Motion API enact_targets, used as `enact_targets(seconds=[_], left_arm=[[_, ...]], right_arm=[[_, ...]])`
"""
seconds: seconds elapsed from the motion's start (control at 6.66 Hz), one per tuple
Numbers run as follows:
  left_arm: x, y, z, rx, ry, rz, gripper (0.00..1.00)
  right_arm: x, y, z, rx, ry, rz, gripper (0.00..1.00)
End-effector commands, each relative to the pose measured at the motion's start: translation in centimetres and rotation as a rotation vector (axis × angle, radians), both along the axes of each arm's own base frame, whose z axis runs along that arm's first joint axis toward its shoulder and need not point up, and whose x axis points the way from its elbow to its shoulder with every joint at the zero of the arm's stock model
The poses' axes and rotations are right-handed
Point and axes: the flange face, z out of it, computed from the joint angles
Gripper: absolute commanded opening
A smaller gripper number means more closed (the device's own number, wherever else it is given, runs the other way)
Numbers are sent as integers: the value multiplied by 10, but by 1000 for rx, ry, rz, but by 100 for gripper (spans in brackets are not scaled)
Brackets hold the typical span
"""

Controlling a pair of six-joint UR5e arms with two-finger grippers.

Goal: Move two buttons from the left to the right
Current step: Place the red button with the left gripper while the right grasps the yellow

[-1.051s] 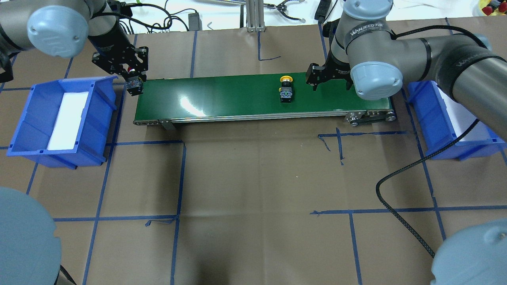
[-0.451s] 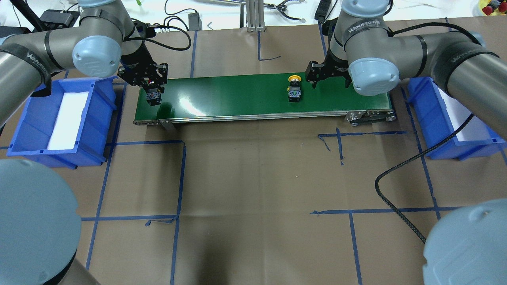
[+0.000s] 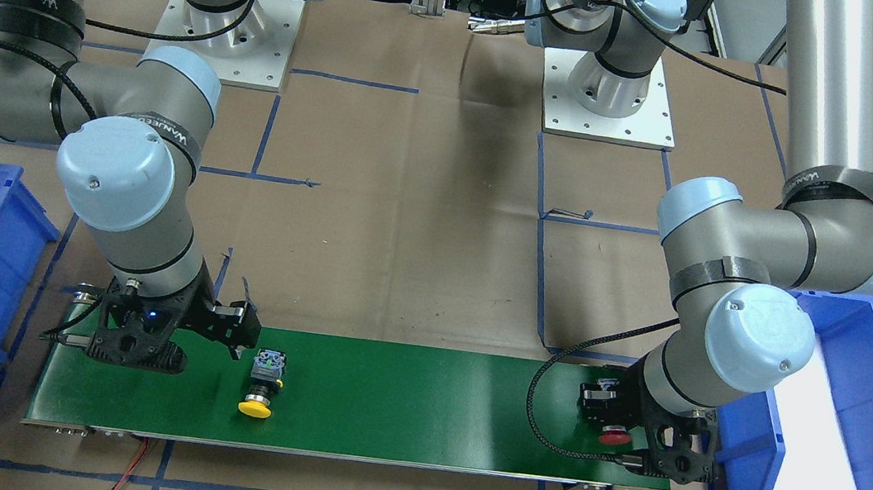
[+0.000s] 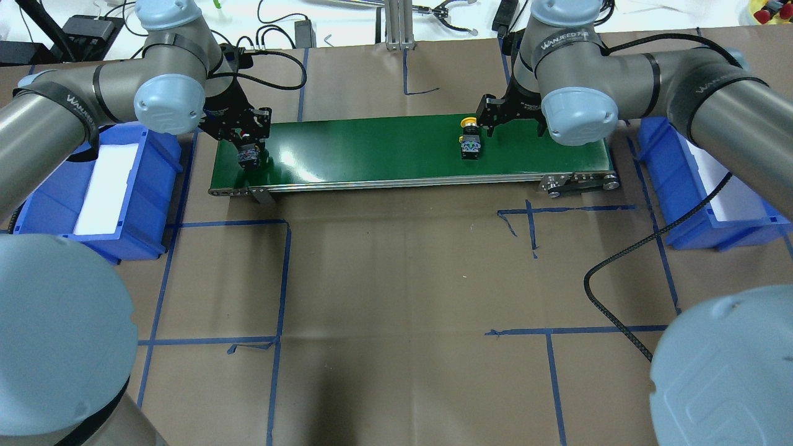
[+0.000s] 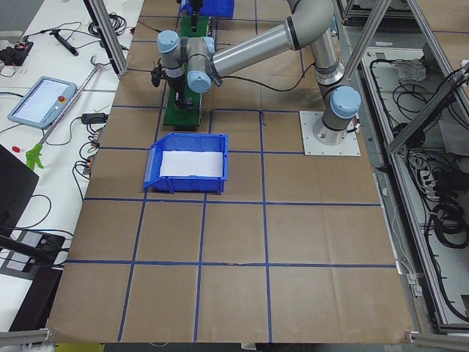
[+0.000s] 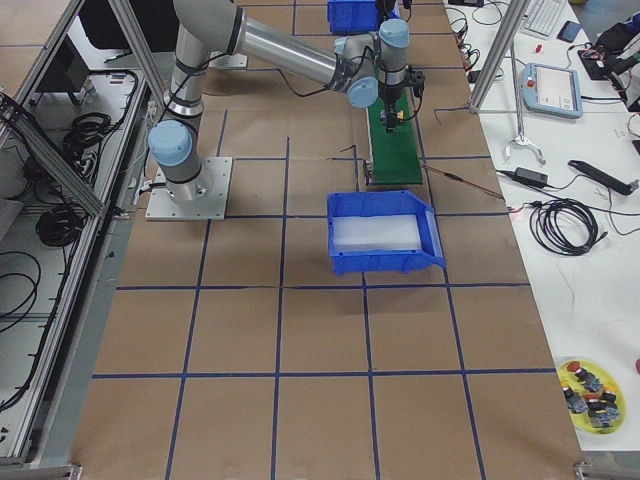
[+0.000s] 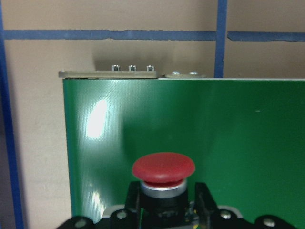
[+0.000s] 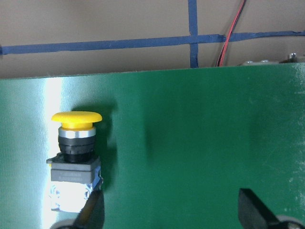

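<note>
A: Where is the red button (image 7: 163,168)?

B: The left pincer (image 7: 167,202) is closed on its body, over the left end of the green belt (image 4: 372,152). The bottom edge of the wrist view cuts off most of the body. I cannot tell if it touches the belt.

A: And the yellow button (image 8: 75,143)?

B: It lies on its side on the belt, nearer the right end, with the cap pointing away from the robot. The right pincer (image 8: 171,212) stands open just beside it. 1 finger (image 8: 93,212) is at the button's corner, but contact is not clear.

A: And the 2 side views?

B: Both buttons are too small to make out there.
</note>
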Motion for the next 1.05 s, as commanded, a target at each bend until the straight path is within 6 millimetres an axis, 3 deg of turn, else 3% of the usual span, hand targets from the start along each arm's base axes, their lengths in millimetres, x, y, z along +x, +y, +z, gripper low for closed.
enact_targets(seconds=[0.0, 0.15, 0.3, 0.45, 0.6, 0.75, 0.9], left_arm=[[-2, -1, -4, 1, 1, -3, 0], [-3, -1, -3, -2, 0, -3, 1], [-3, -2, -3, -2, -1, -3, 11], [-3, -4, -4, -6, 0, -2, 43], [-4, -4, -5, -4, 0, 6, 86], [-5, -6, -2, -12, 1, 9, 99], [-5, -8, 9, -30, 0, 9, 100]], right_arm=[[0, -6, -3, 1, 4, -3, 100], [1, -6, -5, 4, 3, -1, 100], [0, -7, -11, 13, 3, -3, 100], [0, -9, -21, 29, 3, -3, 100], [0, -10, -28, 39, 3, -3, 100], [0, -11, -27, 37, 2, -10, 100], [0, -11, -28, 40, 0, -15, 100]])
